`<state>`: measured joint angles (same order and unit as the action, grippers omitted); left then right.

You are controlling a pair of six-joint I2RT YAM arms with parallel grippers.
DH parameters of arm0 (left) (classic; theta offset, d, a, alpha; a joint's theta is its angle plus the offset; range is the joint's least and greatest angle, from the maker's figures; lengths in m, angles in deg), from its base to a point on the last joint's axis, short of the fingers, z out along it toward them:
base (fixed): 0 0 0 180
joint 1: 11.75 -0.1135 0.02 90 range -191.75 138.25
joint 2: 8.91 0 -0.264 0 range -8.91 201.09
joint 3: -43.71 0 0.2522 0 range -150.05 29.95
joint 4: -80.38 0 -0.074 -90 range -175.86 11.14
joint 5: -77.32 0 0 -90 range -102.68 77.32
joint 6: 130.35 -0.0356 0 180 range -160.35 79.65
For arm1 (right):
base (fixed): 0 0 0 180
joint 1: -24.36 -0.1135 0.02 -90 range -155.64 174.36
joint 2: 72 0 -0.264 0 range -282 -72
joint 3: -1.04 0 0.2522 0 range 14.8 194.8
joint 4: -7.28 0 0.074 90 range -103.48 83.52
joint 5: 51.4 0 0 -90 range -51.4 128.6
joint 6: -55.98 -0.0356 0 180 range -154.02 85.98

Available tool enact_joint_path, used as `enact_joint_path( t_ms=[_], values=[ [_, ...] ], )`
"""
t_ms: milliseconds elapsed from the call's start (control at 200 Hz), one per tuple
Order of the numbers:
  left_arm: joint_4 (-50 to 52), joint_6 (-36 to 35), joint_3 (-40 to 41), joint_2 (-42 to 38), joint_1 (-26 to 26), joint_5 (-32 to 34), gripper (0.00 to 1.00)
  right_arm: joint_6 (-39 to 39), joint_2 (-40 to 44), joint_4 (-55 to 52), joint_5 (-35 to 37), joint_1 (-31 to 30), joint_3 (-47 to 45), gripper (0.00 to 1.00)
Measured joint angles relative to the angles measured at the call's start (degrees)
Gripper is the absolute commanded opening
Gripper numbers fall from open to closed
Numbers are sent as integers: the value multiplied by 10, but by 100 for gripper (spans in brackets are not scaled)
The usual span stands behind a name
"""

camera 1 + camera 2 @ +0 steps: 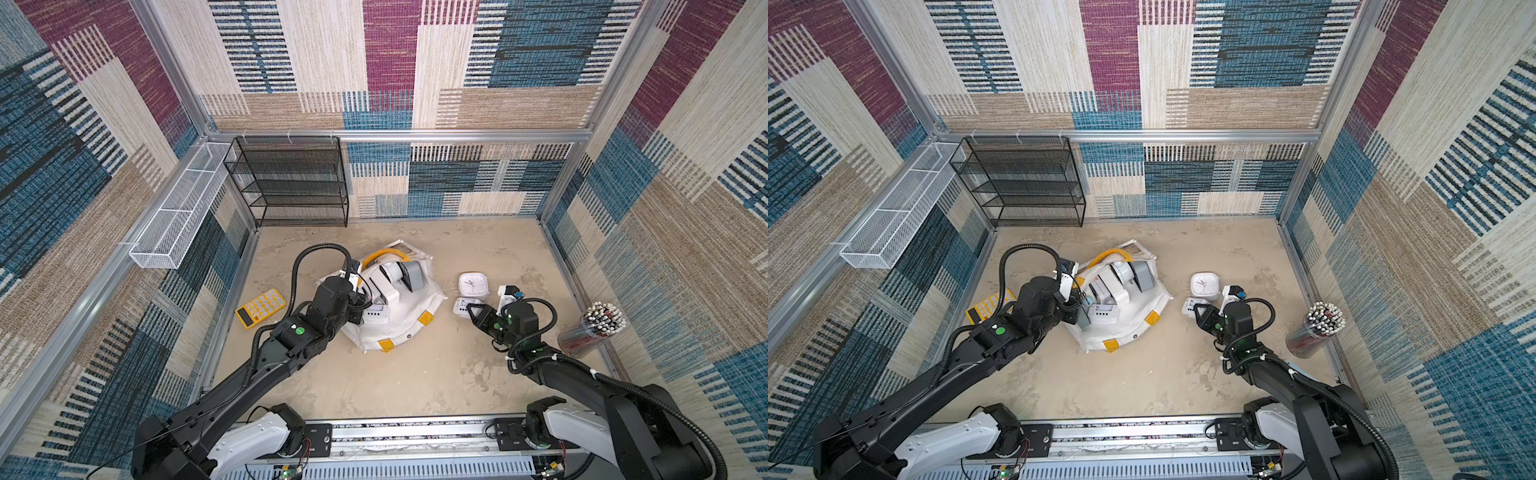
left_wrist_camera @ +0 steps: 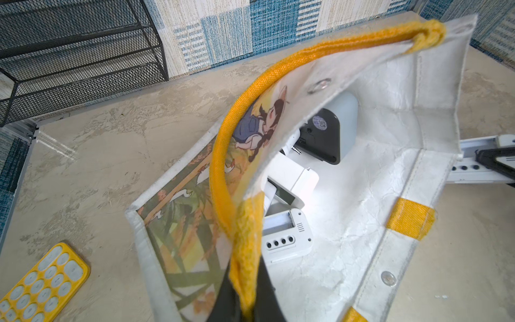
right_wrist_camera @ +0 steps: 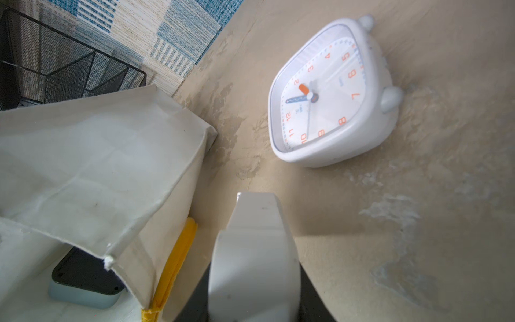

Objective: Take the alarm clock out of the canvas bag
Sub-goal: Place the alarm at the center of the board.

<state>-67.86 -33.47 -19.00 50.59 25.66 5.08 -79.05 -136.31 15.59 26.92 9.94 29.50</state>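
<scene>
The canvas bag (image 1: pixel 409 322) lies mid-table with its mouth open upward. My left gripper (image 2: pixel 248 302) is shut on its yellow strap handle (image 2: pixel 221 172) and holds the mouth up. Inside lie several clocks: a white digital one (image 2: pixel 287 238), a white block (image 2: pixel 292 181) and a pale one with a black back (image 2: pixel 324 133). To the right of the bag, my right gripper (image 3: pixel 253 295) is shut on a small white alarm clock (image 3: pixel 252 251), low over the table. Just beyond it lies a square white analog clock (image 3: pixel 328 94), face up.
A yellow calculator (image 1: pixel 261 307) lies left of the bag, by the left arm. A clear cup of pencils (image 1: pixel 594 328) stands at the right wall. A black mesh shelf (image 1: pixel 291 183) is at the back left and a white mesh basket (image 1: pixel 178 208) hangs on the left wall.
</scene>
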Motion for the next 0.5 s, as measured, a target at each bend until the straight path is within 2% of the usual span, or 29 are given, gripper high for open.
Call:
enact_joint_path(
  t_ms=[501],
  values=[
    [0,0,4,-5,0,0,0,-1,-77,4,-61,63,16,37]
  ],
)
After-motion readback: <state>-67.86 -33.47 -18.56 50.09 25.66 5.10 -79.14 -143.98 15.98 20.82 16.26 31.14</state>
